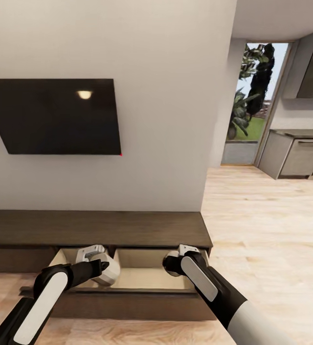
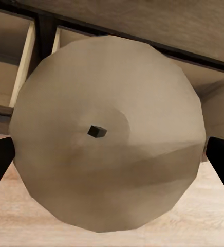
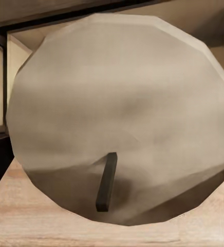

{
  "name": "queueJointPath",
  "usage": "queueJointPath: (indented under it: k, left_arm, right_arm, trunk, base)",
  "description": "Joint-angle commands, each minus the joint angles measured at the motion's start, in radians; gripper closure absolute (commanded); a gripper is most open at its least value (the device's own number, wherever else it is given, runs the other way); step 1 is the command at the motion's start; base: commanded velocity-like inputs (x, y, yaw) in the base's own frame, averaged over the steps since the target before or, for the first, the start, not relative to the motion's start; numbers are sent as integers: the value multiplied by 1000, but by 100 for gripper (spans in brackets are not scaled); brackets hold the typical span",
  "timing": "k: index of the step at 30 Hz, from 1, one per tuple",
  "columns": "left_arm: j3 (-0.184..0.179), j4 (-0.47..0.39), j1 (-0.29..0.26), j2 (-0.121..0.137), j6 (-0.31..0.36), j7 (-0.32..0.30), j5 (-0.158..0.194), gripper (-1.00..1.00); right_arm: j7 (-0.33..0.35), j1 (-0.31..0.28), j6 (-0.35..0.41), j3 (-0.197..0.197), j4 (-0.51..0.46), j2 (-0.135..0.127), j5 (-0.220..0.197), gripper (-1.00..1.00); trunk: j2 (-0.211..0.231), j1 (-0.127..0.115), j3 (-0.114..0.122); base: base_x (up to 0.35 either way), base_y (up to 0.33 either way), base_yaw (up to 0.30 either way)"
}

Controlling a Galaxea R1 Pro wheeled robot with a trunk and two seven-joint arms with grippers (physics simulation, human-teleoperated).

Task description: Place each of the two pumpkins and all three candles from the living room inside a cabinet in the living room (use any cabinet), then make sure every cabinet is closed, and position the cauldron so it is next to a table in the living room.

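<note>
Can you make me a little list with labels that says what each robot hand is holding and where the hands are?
left hand: shut on a beige candle, wick end facing the wrist camera
right hand: shut on another beige candle
where the hands are: both reaching into the open drawer
cabinet: long, dark brown, against the wall, one drawer pulled out
above the cabinet: dark TV on the wall

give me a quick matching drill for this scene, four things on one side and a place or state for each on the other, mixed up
Things:
1. cabinet drawer
2. left claw
3. tv screen
4. kitchen counter

Places or states:
a. on the wall above the cabinet
b. pulled open
c. far right, past the doorway
d. shut on a candle

Pairs: 1-b, 2-d, 3-a, 4-c
</note>
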Motion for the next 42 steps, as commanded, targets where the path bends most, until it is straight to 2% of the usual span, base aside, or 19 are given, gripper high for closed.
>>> queueJointPath:
  k: [1,8,23,29,31,38,42]
  left_arm:
    - [-2,-1,-1,1,-1,10,12,100]
    - [-2,-1,-1,1,-1,10,12,100]
    - [-3,1,-1,-1,-1,10,13,100]
    - [-8,3,-1,-12,-1,12,12,100]
    - [-10,4,-1,-13,-1,12,12,100]
    - [-11,4,-1,-13,-2,13,12,100]
    - [-11,4,0,-13,-2,14,12,100]
  right_arm:
    - [-11,-1,1,2,-1,0,-6,100]
    - [-11,-1,1,2,5,0,-6,100]
    - [-4,-4,-4,4,106,6,0,100]
    - [2,-6,-22,4,139,34,78,100]
    - [4,-6,-44,5,140,41,92,100]
    - [47,-6,-83,11,137,47,101,100]
    - [107,-5,-85,27,139,52,100,100]
  trunk:
    - [-1,0,-1]
    - [-1,0,-1]
    - [-1,0,-1]
    - [-1,0,-1]
    - [-1,0,-1]
    - [-1,0,-1]
    - [-1,0,-1]
  base:
    - [227,-101,0]
    - [190,-146,0]
    - [7,-49,0]
    - [0,0,0]
    - [0,0,0]
    - [0,0,0]
    - [0,0,0]
